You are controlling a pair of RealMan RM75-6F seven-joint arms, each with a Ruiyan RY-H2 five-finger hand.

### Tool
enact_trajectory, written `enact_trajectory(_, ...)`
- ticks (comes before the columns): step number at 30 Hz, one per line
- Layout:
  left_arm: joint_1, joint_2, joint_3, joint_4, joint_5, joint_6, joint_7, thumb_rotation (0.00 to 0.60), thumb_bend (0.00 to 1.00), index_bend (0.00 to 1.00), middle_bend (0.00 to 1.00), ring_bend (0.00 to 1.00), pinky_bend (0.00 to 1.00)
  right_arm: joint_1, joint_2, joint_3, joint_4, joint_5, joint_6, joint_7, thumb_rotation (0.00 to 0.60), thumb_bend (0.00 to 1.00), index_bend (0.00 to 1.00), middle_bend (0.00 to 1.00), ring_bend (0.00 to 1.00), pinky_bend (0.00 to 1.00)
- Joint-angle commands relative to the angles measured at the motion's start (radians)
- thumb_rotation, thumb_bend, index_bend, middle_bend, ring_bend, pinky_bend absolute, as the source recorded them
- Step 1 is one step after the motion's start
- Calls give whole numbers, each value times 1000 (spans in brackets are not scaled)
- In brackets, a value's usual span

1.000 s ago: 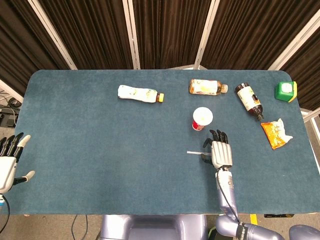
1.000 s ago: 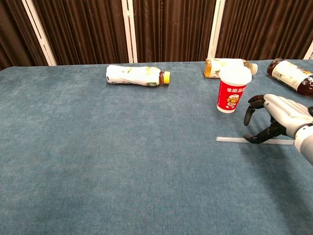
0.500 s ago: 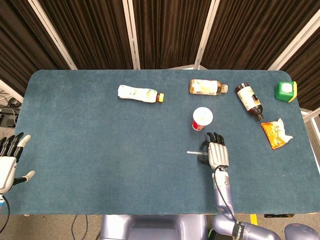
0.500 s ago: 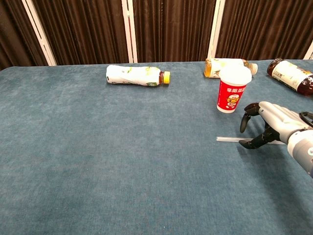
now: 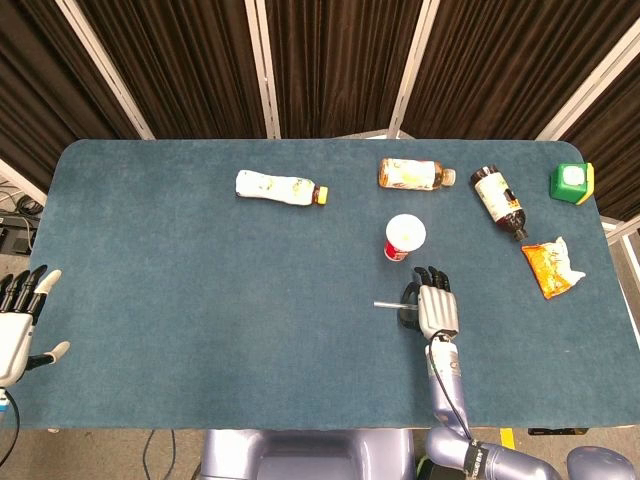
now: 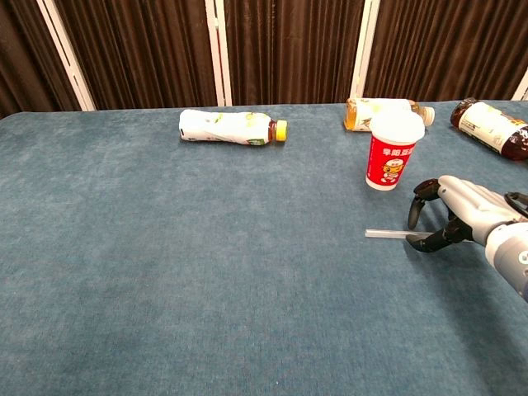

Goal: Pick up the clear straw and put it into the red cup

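Note:
The clear straw (image 5: 385, 304) (image 6: 388, 234) lies flat on the blue table, a little in front of the upright red cup (image 5: 404, 238) (image 6: 393, 153) with its white lid. My right hand (image 5: 436, 305) (image 6: 462, 210) hovers low over the straw's right part, covering that end. Its fingers curl down behind the straw and the thumb reaches in front, with a gap still between them. The straw stays on the cloth. My left hand (image 5: 20, 320) hangs off the table's left edge with its fingers spread, holding nothing.
A white bottle (image 5: 281, 187) (image 6: 233, 127) lies at the back left. A tea bottle (image 5: 413, 175) and a dark bottle (image 5: 498, 200) lie behind the cup. A green box (image 5: 571, 183) and an orange snack bag (image 5: 553, 266) sit at the right.
My right hand has slid slightly left along the straw and dropped lower, its fingers and thumb curling closer around it. The straw, cup and left hand have not moved.

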Motion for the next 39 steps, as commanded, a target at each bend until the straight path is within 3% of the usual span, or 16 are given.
enact_trajectory(1,0,0,0,0,0,0,0,600,75,0,0,0,0,0,0,-1,0,1,-1,2,600,343,550,138,0,0)
enact_trajectory(11,0,0,0,1,0,0,0,600,76,0,0,0,0,1,1,-6,4,9,-10,0,600,351,550,138,0,0)
enact_trajectory(21,0,0,0,0,0,0,0,600,76,0,0,0,0,3,3,-7,2,17,-18,1,600,457,554,142,0,0)
enact_trajectory(39,0,0,0,-1,0,0,0,600,75,0,0,0,0,-15,44,-16,-81,-34,23,42,600,448,555,146,0,0)
